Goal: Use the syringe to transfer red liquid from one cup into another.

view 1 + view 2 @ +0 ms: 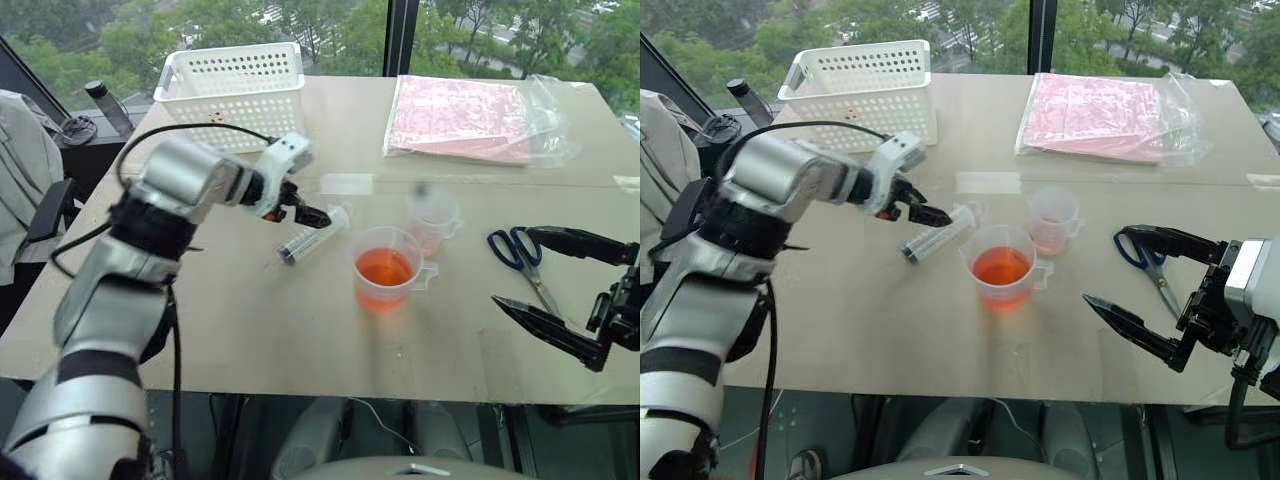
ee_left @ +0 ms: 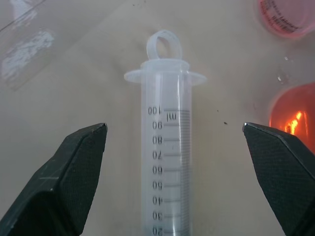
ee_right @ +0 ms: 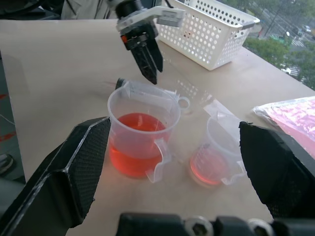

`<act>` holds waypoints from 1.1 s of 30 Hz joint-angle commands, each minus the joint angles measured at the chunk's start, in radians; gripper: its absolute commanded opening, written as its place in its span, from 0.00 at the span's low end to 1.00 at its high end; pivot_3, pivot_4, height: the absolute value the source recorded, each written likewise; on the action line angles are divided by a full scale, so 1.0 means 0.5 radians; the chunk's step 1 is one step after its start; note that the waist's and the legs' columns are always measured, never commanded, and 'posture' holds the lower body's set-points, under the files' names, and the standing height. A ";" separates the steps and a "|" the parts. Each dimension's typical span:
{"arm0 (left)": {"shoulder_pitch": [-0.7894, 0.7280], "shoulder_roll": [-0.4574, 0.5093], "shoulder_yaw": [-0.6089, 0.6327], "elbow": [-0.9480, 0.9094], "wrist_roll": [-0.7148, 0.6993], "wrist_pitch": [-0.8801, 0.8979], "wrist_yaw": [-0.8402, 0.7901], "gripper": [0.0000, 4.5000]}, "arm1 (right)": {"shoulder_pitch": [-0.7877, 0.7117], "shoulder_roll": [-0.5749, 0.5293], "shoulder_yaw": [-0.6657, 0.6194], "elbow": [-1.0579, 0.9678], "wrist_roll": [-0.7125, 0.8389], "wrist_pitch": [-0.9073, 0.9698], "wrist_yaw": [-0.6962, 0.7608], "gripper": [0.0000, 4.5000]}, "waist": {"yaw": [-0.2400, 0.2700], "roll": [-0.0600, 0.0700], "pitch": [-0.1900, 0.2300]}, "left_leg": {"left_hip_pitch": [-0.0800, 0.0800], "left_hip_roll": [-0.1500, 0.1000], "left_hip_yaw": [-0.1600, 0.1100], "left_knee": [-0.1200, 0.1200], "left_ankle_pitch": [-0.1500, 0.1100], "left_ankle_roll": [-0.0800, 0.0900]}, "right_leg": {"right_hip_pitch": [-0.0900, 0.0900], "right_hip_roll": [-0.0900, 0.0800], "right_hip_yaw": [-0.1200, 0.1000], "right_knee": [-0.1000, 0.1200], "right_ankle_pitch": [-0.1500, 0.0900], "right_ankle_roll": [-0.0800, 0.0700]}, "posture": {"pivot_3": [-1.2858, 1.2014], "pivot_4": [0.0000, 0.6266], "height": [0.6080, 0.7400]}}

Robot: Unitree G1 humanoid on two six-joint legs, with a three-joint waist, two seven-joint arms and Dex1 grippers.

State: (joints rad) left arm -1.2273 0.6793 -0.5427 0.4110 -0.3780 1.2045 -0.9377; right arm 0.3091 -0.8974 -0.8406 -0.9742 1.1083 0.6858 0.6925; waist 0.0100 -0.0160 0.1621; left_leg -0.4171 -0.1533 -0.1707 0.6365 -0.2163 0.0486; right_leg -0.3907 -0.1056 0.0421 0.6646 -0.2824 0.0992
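Right now the syringe [image 2: 165,147] lies flat on the tabletop [image 1: 250,320], just left of the larger cup [image 1: 386,268], which holds red liquid [image 1: 384,267]. Above it hangs the left claw [image 2: 174,172], fingers spread wide to either side of the barrel and not touching it. Behind the larger cup, the smaller cup [image 1: 432,217] seems to hold a little red at the bottom. Over by the blue-handled scissors [image 1: 522,258], the right claw [image 1: 560,285] gapes wide, holding nothing.
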 commanded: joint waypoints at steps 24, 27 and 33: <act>-0.466 -0.128 0.901 0.743 0.103 -0.384 -0.931 0.33 | 0.565 -0.079 -0.099 -0.136 0.063 -0.418 -0.289 1.00 | -0.056 -0.015 0.007 | -0.031 -0.001 -0.004 0.026 0.000 0.000 | -0.027 0.001 -0.004 0.018 0.000 0.001 | 0.52 0.24 1.00; -0.272 -0.235 1.361 0.227 -0.246 -0.170 -0.674 0.33 | 0.499 -0.115 -0.135 -0.074 0.094 -0.389 -0.245 1.00 | -0.049 -0.011 0.005 | -0.030 -0.001 -0.004 0.032 0.000 0.000 | -0.025 0.000 -0.005 0.024 -0.001 0.001 | 0.52 0.24 1.00; 0.305 -0.688 1.716 -0.769 -0.651 -0.153 -0.150 0.33 | 0.412 -0.184 -0.184 0.038 0.109 -0.315 -0.137 1.00 | -0.032 -0.008 0.001 | -0.011 0.000 -0.005 0.034 0.000 0.000 | -0.004 -0.007 -0.004 0.026 0.000 0.001 | 0.52 0.24 1.00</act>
State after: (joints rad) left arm -1.0520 0.3329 0.2695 0.1205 -0.6441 1.1287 -1.0626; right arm 0.5257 -0.9828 -0.8900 -0.9559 1.1461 0.5260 0.6097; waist -0.0062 -0.0198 0.1625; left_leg -0.4225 -0.1530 -0.1727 0.6538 -0.2162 0.0487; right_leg -0.3927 -0.1091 0.0400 0.6783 -0.2826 0.0998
